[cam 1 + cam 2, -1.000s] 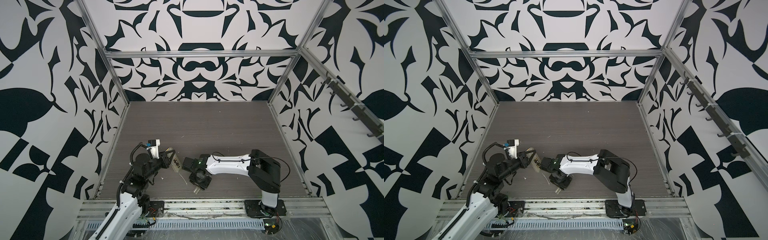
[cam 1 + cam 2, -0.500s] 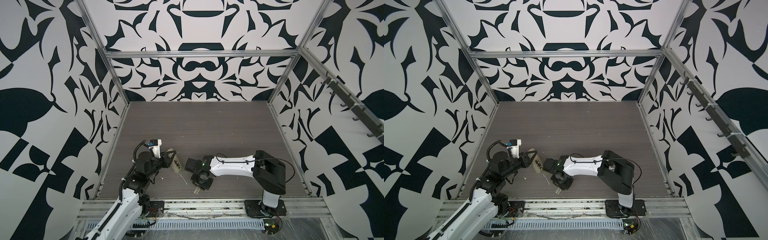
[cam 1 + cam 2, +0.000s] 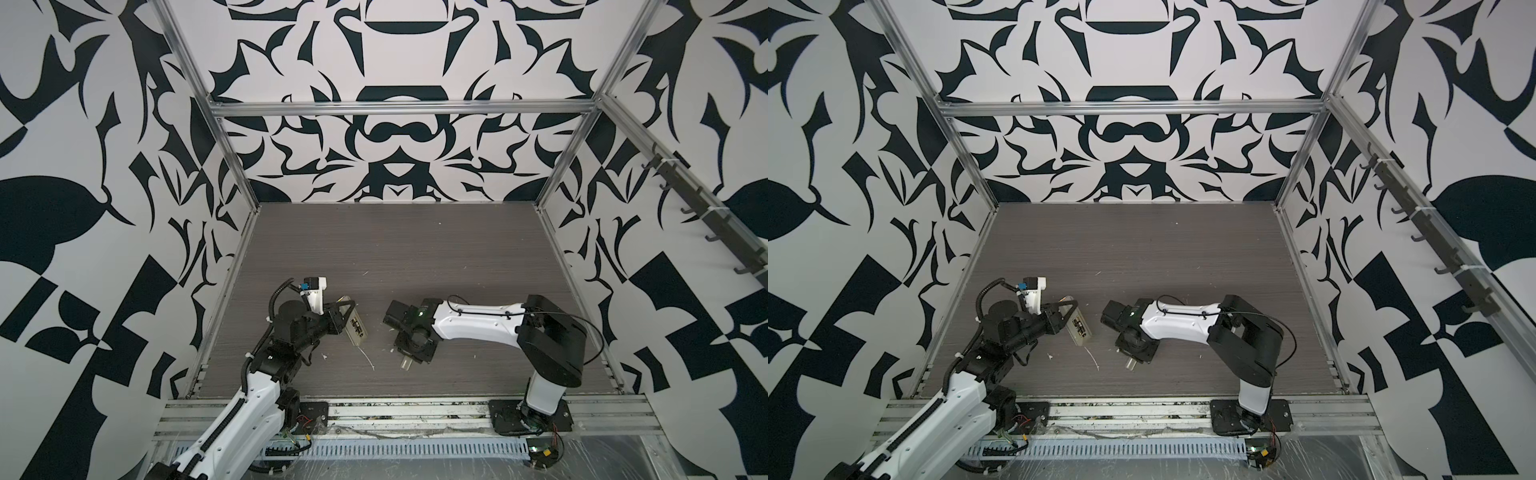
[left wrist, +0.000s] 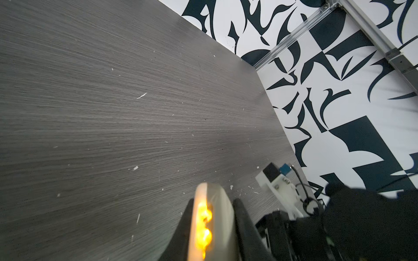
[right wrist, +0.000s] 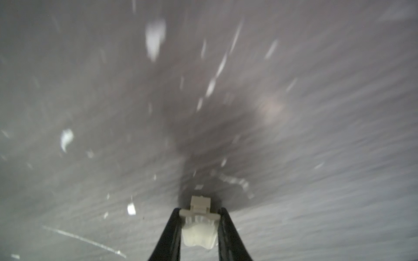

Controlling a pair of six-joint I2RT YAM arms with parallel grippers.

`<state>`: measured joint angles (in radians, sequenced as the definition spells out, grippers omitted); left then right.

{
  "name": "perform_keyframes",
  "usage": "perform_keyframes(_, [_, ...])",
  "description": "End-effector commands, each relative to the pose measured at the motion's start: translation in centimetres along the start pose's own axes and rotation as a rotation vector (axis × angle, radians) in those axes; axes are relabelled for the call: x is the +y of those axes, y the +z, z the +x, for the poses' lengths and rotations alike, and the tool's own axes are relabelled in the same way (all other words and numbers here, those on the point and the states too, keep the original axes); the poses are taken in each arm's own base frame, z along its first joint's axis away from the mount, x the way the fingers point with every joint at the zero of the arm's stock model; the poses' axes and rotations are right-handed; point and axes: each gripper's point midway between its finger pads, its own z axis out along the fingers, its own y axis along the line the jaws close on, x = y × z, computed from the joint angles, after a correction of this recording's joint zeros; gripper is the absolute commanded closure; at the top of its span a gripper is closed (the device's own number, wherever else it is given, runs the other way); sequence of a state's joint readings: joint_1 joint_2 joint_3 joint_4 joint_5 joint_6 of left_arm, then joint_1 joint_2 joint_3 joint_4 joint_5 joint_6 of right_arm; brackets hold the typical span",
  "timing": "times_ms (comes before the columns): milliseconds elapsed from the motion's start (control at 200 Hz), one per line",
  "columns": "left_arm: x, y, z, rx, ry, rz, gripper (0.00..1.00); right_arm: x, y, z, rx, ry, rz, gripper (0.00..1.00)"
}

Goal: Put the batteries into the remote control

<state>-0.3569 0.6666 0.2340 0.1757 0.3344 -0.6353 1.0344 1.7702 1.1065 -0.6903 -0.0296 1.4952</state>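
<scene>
Between jaws of left gripper (image 3: 346,319): remote control (image 3: 356,332), long axis far-to-near.

— Where is the remote control (image 3: 355,329)?
— Clamped in my left gripper (image 3: 347,318), up off the tabletop (image 3: 415,249), over its front-left part and well in from the left edge.
— And the cover (image 5: 199,228)?
— Pinched in my right gripper (image 5: 199,211), right of the remote, closer to the front edge, about mid-width. A loose strip (image 3: 366,358) lies on the tabletop between them.
</scene>
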Motion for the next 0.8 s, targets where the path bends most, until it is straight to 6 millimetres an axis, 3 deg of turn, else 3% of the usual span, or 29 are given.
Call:
perform_keyframes(0, [-1.7,-0.1,-1.3,-0.037,0.029,0.064,1.00,-1.7,-3.1,-3.7,-0.125,-0.180,0.070,0.75])
perform_keyframes(125, [-1.8,0.2,-0.9,-0.011,0.027,0.081,1.00,-0.9,-5.1,-7.3,-0.196,-0.306,0.064,0.77])
perform_keyframes(215, [-1.5,0.1,-0.3,0.021,0.025,0.063,1.00,0.8,-6.3,-8.7,-0.244,-0.401,0.018,0.79])
perform_keyframes(350, [-1.8,0.0,0.2,0.036,0.020,0.086,1.00,2.5,-7.0,-9.0,-0.260,-0.515,0.006,0.80])
perform_keyframes(655, [-2.7,1.1,0.7,0.091,0.000,0.162,1.00,5.4,-5.9,-8.9,-0.137,-0.795,0.078,0.80])
perform_keyframes(795, [-2.8,1.1,0.9,0.095,0.000,0.164,1.00,6.0,-5.9,-9.2,-0.130,-0.834,0.081,0.80])
